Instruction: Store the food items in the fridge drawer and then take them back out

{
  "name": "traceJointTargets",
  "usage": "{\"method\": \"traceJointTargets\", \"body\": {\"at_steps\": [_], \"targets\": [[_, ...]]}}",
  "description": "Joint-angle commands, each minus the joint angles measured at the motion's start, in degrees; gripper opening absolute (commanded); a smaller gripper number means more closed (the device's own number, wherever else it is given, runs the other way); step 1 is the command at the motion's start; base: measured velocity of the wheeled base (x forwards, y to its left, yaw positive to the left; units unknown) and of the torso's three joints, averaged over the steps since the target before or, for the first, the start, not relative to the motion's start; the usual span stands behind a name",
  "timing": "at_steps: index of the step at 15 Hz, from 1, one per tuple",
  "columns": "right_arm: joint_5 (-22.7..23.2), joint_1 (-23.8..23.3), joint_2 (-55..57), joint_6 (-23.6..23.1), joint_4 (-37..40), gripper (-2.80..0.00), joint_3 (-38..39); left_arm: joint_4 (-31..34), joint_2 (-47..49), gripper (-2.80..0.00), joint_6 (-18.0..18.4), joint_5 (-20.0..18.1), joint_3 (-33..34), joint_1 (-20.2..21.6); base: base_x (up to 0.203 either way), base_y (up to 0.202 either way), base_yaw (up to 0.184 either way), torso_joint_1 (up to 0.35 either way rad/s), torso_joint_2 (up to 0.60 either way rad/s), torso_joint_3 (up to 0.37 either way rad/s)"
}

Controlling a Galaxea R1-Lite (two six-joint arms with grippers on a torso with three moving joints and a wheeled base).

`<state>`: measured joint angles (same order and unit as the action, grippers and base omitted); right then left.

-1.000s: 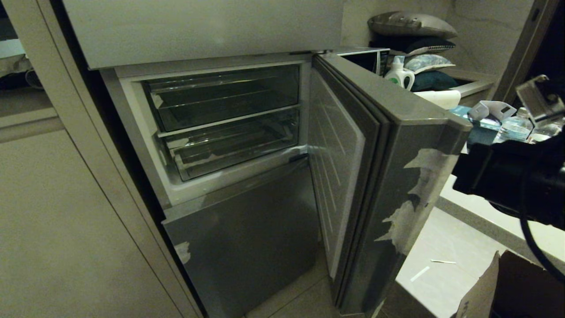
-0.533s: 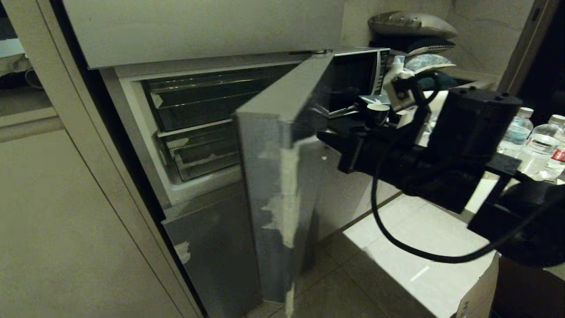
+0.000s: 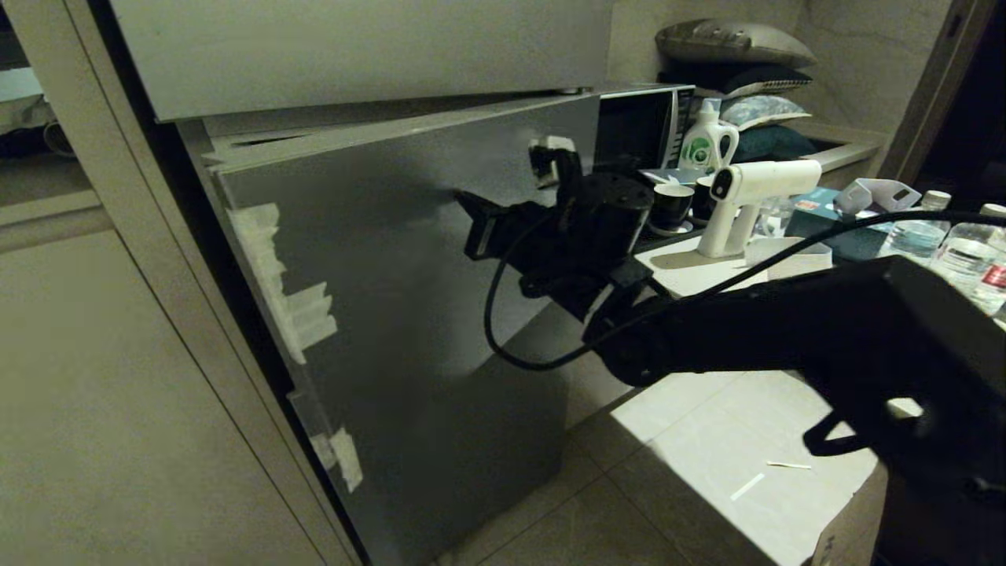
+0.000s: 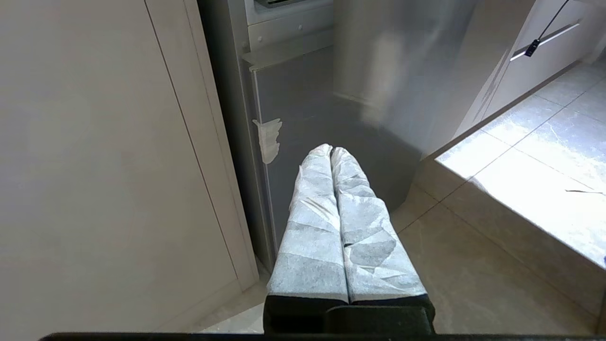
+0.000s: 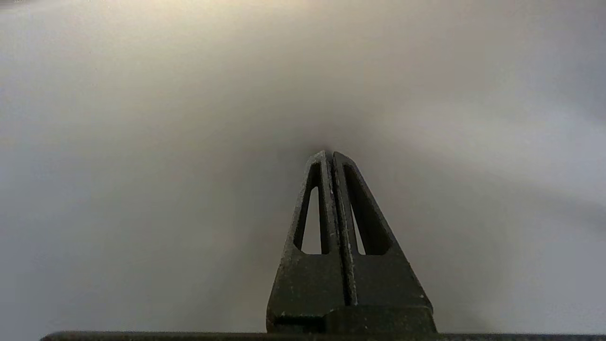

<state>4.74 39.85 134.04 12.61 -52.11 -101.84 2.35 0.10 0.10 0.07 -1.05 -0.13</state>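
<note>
The black right tool [image 3: 460, 196], its two fingers pressed together and holding nothing, is touching, or nearly touching, the grey metallic fridge door [image 3: 393, 259], which is standing almost closed at 9 o'clock of it. That door is hiding the fridge drawer and any food. The left tool [image 4: 331, 150], white-wrapped and pinched together, is held level, well above the floor. No writing is legible on the white-and-green detergent bottle [image 3: 707, 141].
</note>
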Motion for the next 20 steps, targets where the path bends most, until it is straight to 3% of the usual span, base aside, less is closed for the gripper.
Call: {"method": "traceJointTargets", "body": {"at_steps": [1, 8, 16, 18, 20], "targets": [[-0.13, 0.3, 12.04, -1.69, 0.8, -2.8, -8.68, 0.02, 0.08, -2.8, -0.01, 0.01, -0.01, -0.03, 0.0, 0.0, 0.0, 0.0, 0.0, 0.0], [-0.43, 0.14, 13.69, -2.66, -9.34, -2.8, -8.73, 0.02, 0.08, -2.8, -0.01, 0.01, -0.01, -0.04, 0.0, 0.0, 0.0, 0.0, 0.0, 0.0], [-0.63, 0.05, 14.93, -6.79, -14.61, -2.8, -8.56, 0.02, 0.08, -2.8, -0.01, 0.01, -0.01, -0.03, 0.0, 0.0, 0.0, 0.0, 0.0, 0.0], [-1.81, 0.09, 13.97, -7.24, -17.37, -2.8, -5.72, 0.02, 0.08, -2.8, -0.01, 0.01, -0.01, -0.04, 0.0, 0.0, 0.0, 0.0, 0.0, 0.0], [-2.47, 0.35, 8.84, -7.43, -17.94, -2.8, 2.37, 0.02, 0.08, -2.8, -0.01, 0.01, -0.01, -0.04, 0.0, 0.0, 0.0, 0.0, 0.0, 0.0]]}}
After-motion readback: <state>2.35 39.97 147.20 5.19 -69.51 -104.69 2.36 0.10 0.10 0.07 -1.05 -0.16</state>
